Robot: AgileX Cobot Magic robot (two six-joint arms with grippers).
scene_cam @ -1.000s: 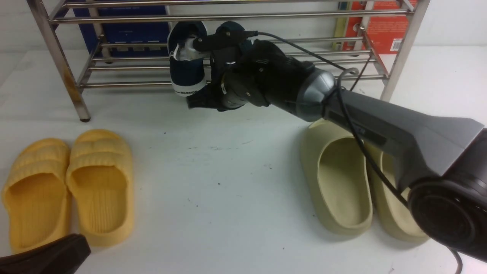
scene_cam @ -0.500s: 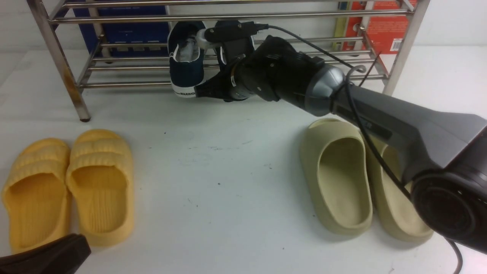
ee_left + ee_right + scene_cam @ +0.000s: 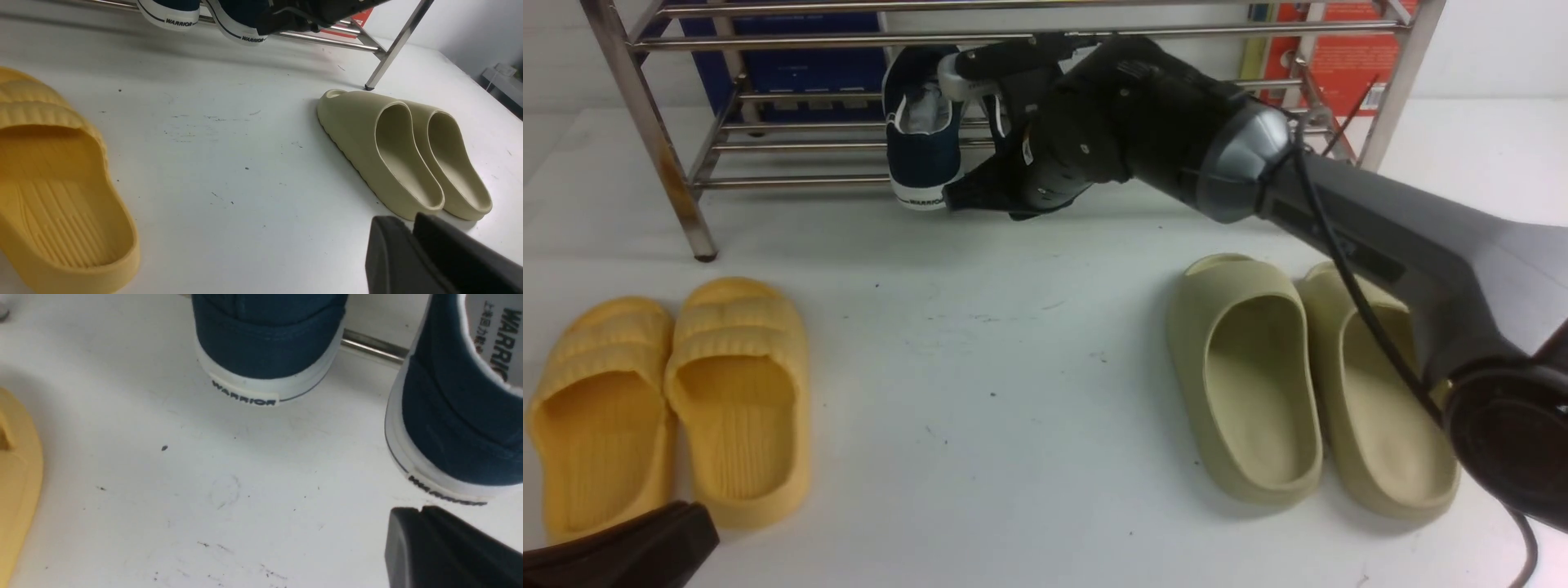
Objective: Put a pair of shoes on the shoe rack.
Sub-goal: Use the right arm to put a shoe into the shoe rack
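Navy sneakers (image 3: 923,155) rest heels-out, the shoe rack (image 3: 645,122) bars bearing them. Your right gripper: jaws closed, empty; left gripper: jaws partly open, empty.

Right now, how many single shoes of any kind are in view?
6. Two navy sneakers on the shoe rack; two yellow slides front left; two beige slides front right. The right arm may hide more.

Front cam sits up high on the robot's side, looking forward and down over the white counter (image 3: 1013,367), shoe rack (image 3: 809,37) across the top of the frame. Left wrist cam skims low over the counter from further back. Right wrist cam is super close on the navy shoes (image 3: 265,347), which all three views catch
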